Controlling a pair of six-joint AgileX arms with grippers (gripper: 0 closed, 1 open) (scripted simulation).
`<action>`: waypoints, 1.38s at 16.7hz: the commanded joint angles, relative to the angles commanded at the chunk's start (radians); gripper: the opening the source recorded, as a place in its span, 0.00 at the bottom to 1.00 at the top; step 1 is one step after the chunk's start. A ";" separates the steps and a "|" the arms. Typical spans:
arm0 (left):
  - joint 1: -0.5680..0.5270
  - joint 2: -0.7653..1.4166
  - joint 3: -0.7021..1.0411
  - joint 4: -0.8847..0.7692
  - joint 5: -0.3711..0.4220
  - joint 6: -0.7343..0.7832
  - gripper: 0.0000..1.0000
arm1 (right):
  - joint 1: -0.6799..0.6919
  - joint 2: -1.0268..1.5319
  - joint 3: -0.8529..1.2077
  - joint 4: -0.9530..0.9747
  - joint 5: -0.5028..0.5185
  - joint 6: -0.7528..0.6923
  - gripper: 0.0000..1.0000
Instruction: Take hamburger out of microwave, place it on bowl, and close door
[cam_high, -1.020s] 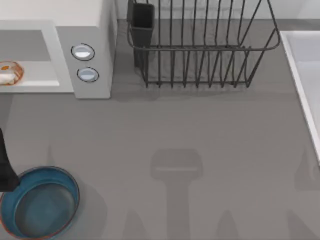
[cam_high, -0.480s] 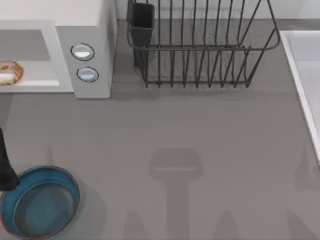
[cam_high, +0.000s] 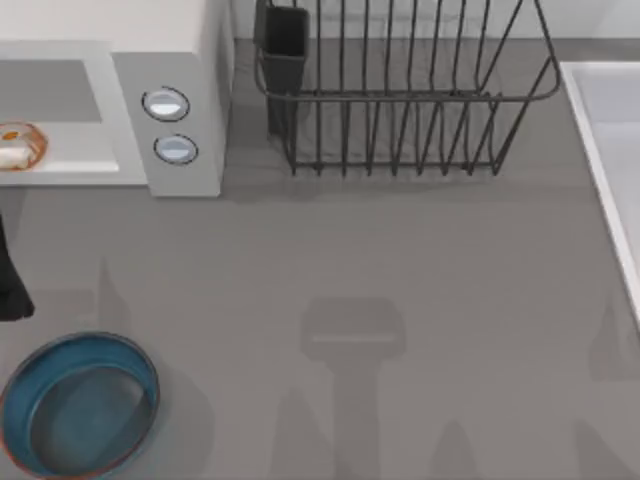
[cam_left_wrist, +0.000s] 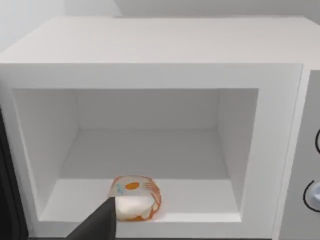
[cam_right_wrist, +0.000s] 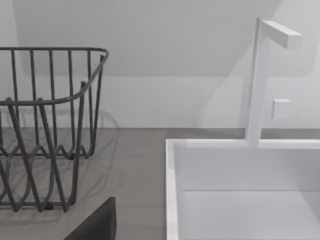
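One dark piece of the left arm (cam_high: 10, 285) shows at the top view's left edge, between the open microwave (cam_high: 165, 120) and the bowl (cam_high: 80, 405); the hamburger (cam_high: 20, 147) sits on the microwave floor near its front lip. From the left wrist view, the left gripper (cam_left_wrist: 97, 225) points toward the cavity, still short of the microwave and the hamburger (cam_left_wrist: 135, 197), not touching; whether its claw is spread cannot be told. From the right wrist view, the right gripper (cam_right_wrist: 97, 222) hangs between dish rack (cam_right_wrist: 45, 130) and sink (cam_right_wrist: 240, 190), its claw state unclear.
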 joint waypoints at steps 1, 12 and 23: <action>0.006 0.083 0.031 0.040 0.007 0.003 1.00 | 0.000 0.000 0.000 0.000 0.000 0.000 1.00; 0.082 1.186 0.438 0.576 0.098 0.039 1.00 | 0.000 0.000 0.000 0.000 0.000 0.000 1.00; 0.139 1.994 0.735 0.969 0.165 0.065 1.00 | 0.000 0.000 0.000 0.000 0.000 0.000 1.00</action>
